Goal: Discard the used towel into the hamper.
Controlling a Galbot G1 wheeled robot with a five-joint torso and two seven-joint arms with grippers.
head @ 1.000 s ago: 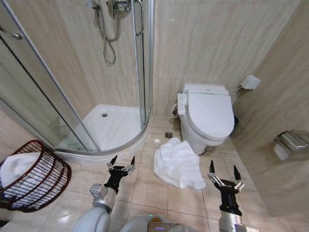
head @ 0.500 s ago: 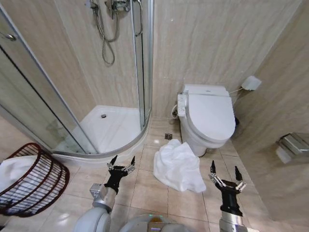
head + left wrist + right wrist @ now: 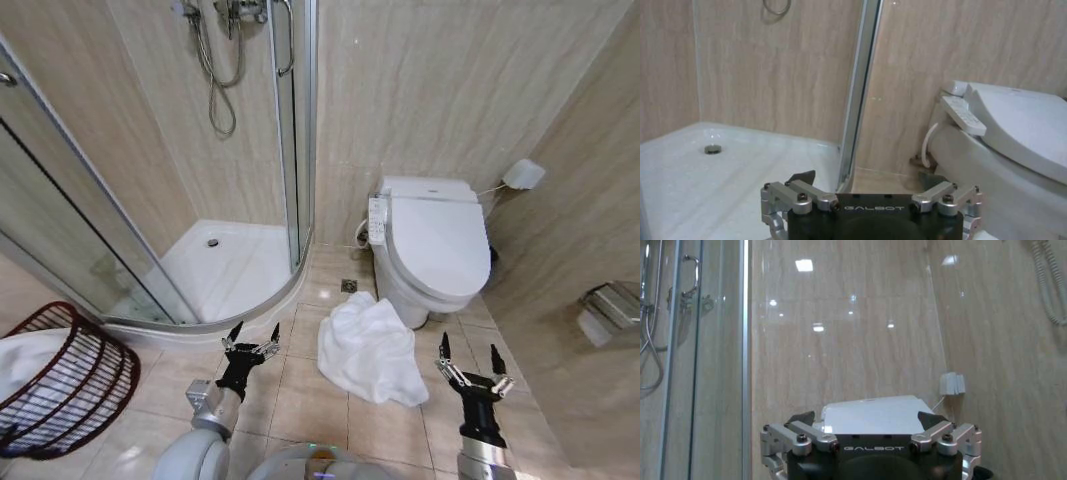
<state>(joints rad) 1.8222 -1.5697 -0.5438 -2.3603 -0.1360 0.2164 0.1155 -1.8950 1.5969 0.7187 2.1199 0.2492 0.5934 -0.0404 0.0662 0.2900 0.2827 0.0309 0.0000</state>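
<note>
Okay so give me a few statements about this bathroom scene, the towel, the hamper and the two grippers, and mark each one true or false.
1. The white towel lies crumpled on the floor tiles in front of the toilet. True.
2. The left gripper is shut on the towel. False: its jaws are open and empty, held over the floor beside the towel.
3. The hamper stands at the robot's far left, near the shower enclosure. True.
4. The hamper is empty. False: white cloth already shows inside it.
5. The right gripper is open, off the towel's other side. True.
</note>
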